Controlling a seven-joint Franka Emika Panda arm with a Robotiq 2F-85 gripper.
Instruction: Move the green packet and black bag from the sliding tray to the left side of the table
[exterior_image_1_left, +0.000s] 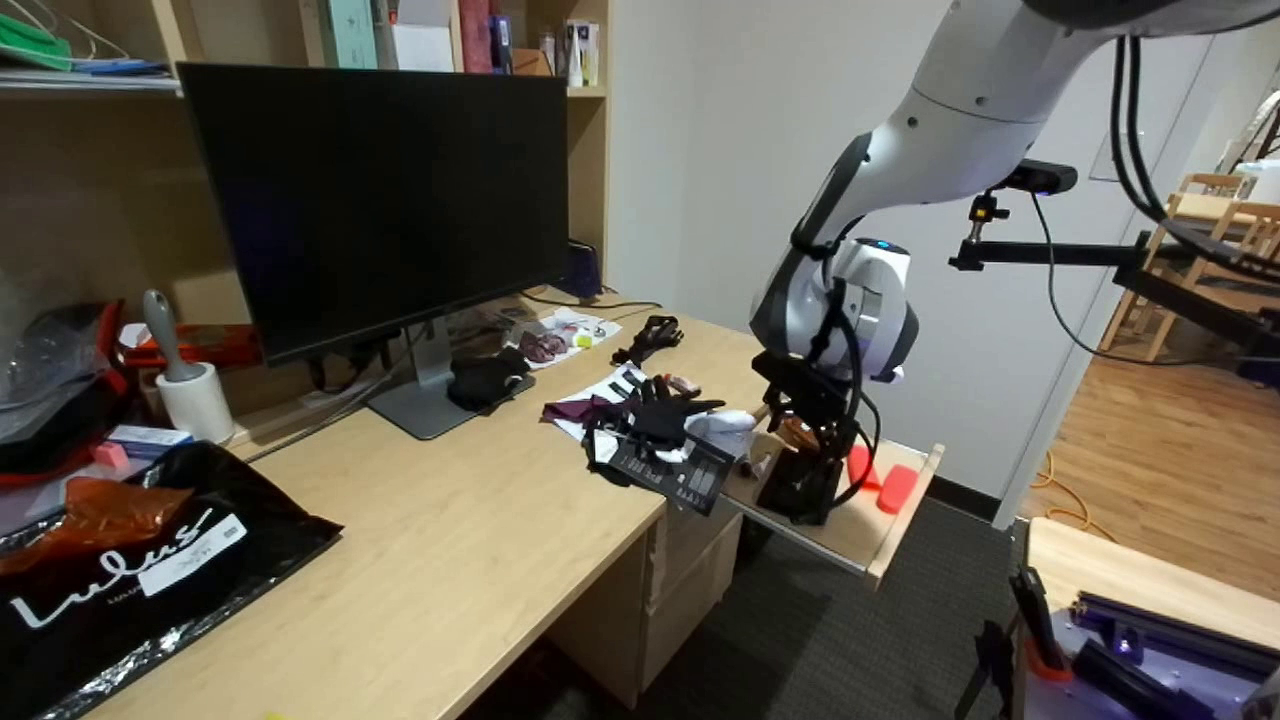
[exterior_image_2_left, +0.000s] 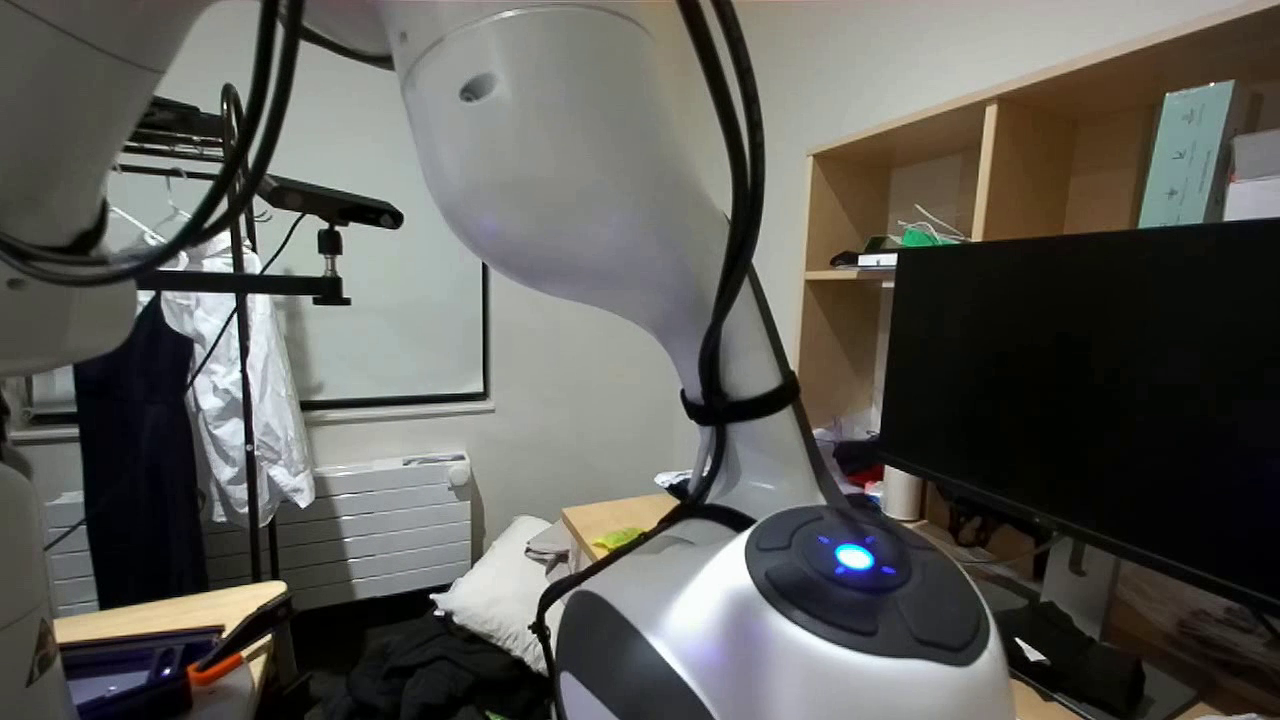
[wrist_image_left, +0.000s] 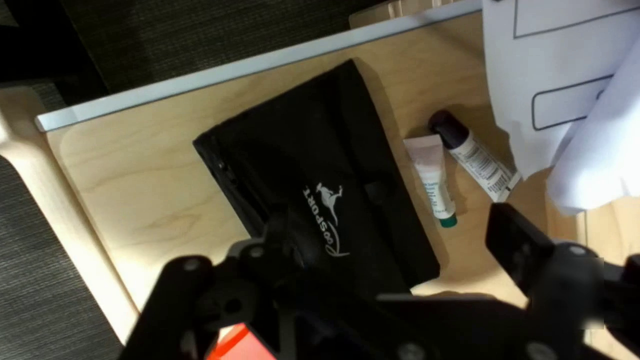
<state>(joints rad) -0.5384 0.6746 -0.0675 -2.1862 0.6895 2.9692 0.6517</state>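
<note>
Jaws are hanging spread above flat, squarish black fabric pouch (wrist_image_left: 320, 170)

Bearing a white kangaroo print (wrist_image_left: 330, 199), the pouch is lying flat on the narrow light-wood pull-out board (wrist_image_left: 150, 195), not yet moved. The jaws are standing wide and pinching nothing: in the wrist view one side is overlapping the pouch, while the opposite side is showing past its long edge, near a small white plastic tube (wrist_image_left: 435, 182) with a green cap and a similar tube (wrist_image_left: 477, 160) with a dark one. Touching or not, I cannot tell.

The pouch is looking light, soft and bendable, its matte cloth probably offering fair grip and little risk of breaking. Lying so flat, it is likely asking for a press, then a squeeze gathering up a ridge. Its long edge nearest the tubes is seeming the best hold; closing there could be catching them too.

In an exterior view a small bright green packet (exterior_image_2_left: 618, 541), perhaps plastic film, is resting, seemingly, on the end of the long pale-wood counter (exterior_image_2_left: 628, 513), its move probably done.
</note>
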